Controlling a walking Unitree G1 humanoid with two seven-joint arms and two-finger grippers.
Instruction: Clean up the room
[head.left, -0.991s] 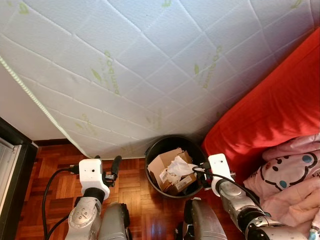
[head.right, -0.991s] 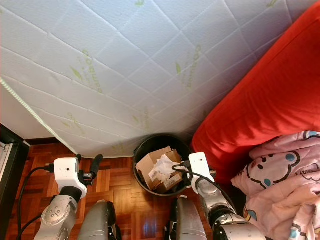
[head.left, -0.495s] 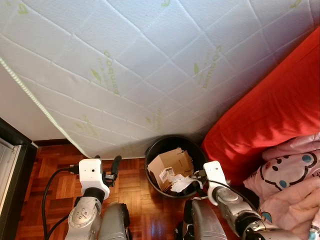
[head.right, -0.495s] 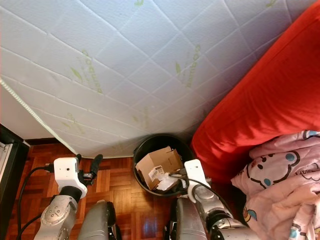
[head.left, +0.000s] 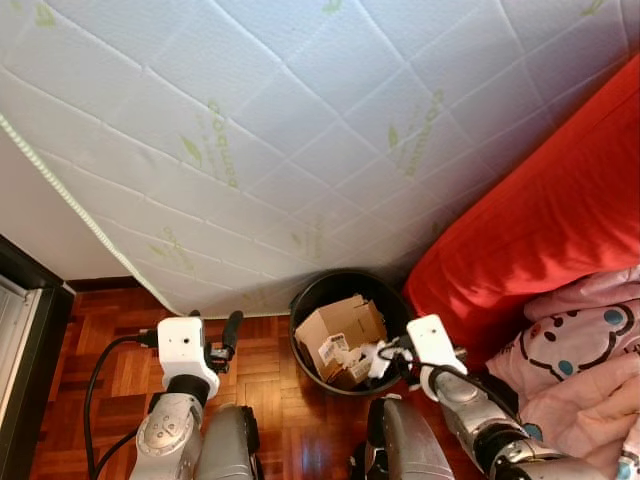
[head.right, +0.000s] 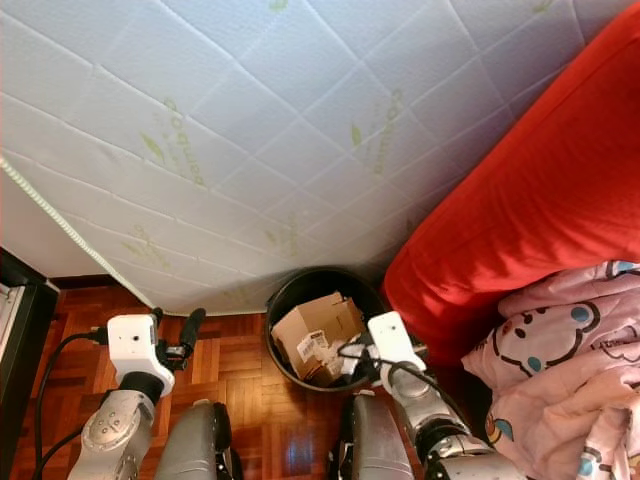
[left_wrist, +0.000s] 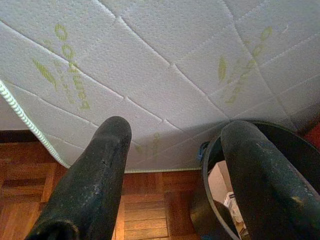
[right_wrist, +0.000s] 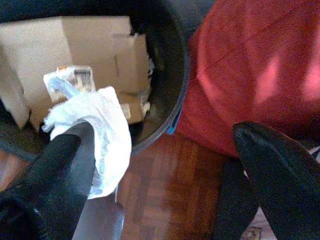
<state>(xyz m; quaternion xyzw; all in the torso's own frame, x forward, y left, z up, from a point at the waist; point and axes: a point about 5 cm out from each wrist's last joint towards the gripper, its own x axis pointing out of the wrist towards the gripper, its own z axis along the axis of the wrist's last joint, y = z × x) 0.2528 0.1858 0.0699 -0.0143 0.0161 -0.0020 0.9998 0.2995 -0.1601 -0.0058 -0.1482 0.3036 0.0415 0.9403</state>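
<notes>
Still at the bin (head.left: 312, 300), the right end effector (head.left: 385, 356) has spread, tissue (right_wrist: 102, 131) clinging.

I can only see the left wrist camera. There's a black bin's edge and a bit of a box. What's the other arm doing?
Observer: The right end effector is open at the bin rim, and a white tissue hangs on one finger.
Operator: What's inside the bin?
Observer: A cardboard box with smaller scraps beside it.
Operator: And the red bit next to the bin?
Observer: That's red bedding, with a pink cartoon blanket lying against it.
</notes>
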